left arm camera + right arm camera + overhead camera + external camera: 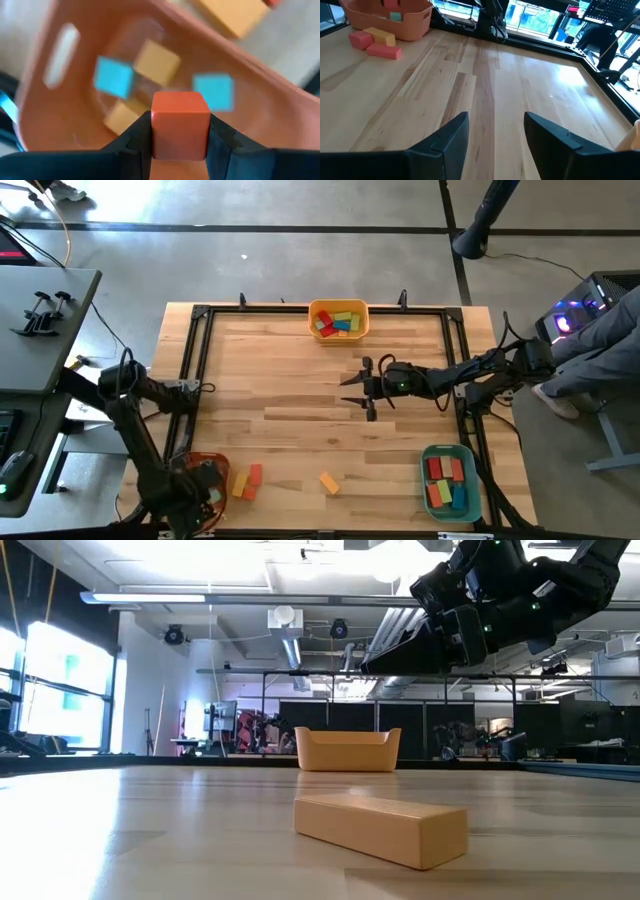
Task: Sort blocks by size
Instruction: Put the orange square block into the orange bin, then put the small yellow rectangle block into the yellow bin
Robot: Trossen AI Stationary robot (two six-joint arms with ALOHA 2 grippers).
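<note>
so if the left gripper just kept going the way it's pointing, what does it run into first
Probably the inside of the orange bin. The left gripper, shut on a red-orange cube, points into that bin, where two blue cubes and some yellow-orange ones lie. Depth is unclear, so whether cube or bin floor comes first is uncertain.

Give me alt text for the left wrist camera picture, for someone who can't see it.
The left hand grips a small orange-red cube between its two dark fingers, directly above an orange plastic bin. Inside the bin lie blurred small cubes, two blue and some yellow-orange.
</note>
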